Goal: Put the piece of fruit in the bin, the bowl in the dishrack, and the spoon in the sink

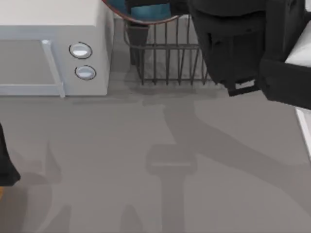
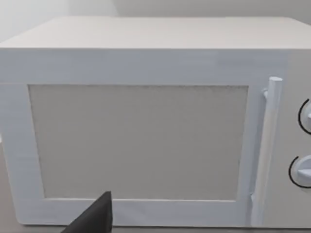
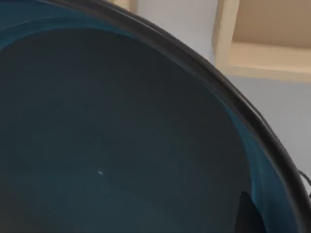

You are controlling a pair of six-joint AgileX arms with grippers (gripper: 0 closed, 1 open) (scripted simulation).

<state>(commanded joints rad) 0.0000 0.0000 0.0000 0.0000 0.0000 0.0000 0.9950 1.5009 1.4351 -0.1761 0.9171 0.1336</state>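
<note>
The blue bowl (image 1: 146, 12) with its reddish rim hangs at the top view's far edge, above the dark wire dishrack (image 1: 170, 63). My right arm (image 1: 238, 43) reaches in from the upper right, and its gripper (image 1: 181, 6) holds the bowl. In the right wrist view the bowl's blue inside (image 3: 121, 136) is very close, with one dark fingertip (image 3: 249, 216) against it. My left arm (image 1: 7, 167) sits parked at the left edge, facing the microwave. A white strip (image 1: 304, 124) at the right border looks like the sink's rim. The fruit, spoon and bin are out of view.
A white microwave (image 1: 53, 48) with two round knobs stands at the far left, beside the rack; its door (image 2: 141, 141) faces the left wrist camera. The rack's dark utensil cup (image 1: 137, 43) is at its left corner. Grey tabletop (image 1: 170, 160) lies in front.
</note>
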